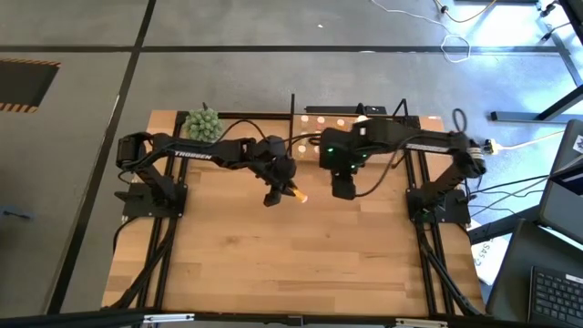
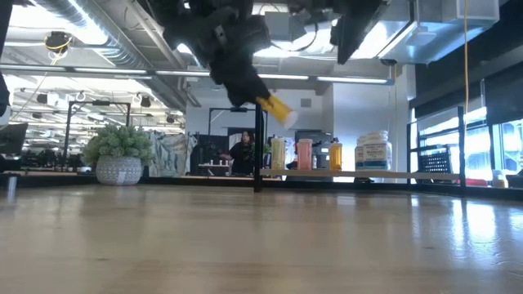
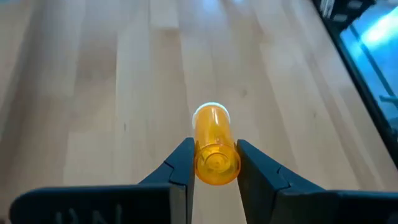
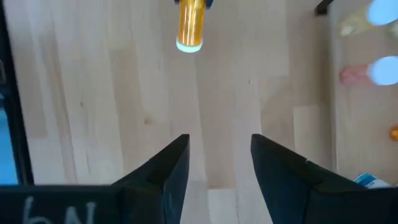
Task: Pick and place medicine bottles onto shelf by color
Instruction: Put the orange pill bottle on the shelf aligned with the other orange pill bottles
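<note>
Orange bottle, pinched near its base by the left pincer in the air above the tabletop, could tip and slip free toward the empty, parted right pincer before reaching the shelf.

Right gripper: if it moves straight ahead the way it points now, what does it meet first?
Probably the orange medicine bottle with the white cap, held by the left gripper. The open right gripper points toward it; depth is unclear.
</note>
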Tool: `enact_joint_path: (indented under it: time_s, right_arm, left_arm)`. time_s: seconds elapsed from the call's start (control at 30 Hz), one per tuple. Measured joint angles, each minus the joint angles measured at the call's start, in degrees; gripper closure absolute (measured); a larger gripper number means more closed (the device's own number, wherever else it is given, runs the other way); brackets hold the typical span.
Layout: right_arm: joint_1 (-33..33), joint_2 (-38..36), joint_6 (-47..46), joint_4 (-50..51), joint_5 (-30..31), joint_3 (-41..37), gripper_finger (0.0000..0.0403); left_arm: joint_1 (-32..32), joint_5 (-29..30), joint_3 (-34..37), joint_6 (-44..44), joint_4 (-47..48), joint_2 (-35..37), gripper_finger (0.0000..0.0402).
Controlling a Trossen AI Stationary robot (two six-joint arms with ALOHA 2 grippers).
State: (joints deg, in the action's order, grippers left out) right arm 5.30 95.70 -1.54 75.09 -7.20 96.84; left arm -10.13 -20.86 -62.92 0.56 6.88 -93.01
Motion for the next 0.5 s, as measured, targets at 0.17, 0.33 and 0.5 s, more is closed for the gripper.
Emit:
enact_joint_path:
  time_s: [0.17,0.33,0.5]
  right_arm:
    - [0.0,-7.0,-2.6,-5.8,0.1,-5.3,0.0231]
    - [0.0,-13.7,-4.6,-14.9,0.1,-14.0,0.0231]
    - [0.0,-18.5,-5.4,-22.3,0.1,-21.4,0.0231]
  left_arm:
    - [0.1,0.0,0.0,0.5,5.3,0.0,0.0328]
    - [0.0,0.2,0.1,0.6,8.4,0.0,0.0328]
    - [0.0,-0.6,3.8,-2.7,4.5,0.0,0.0328]
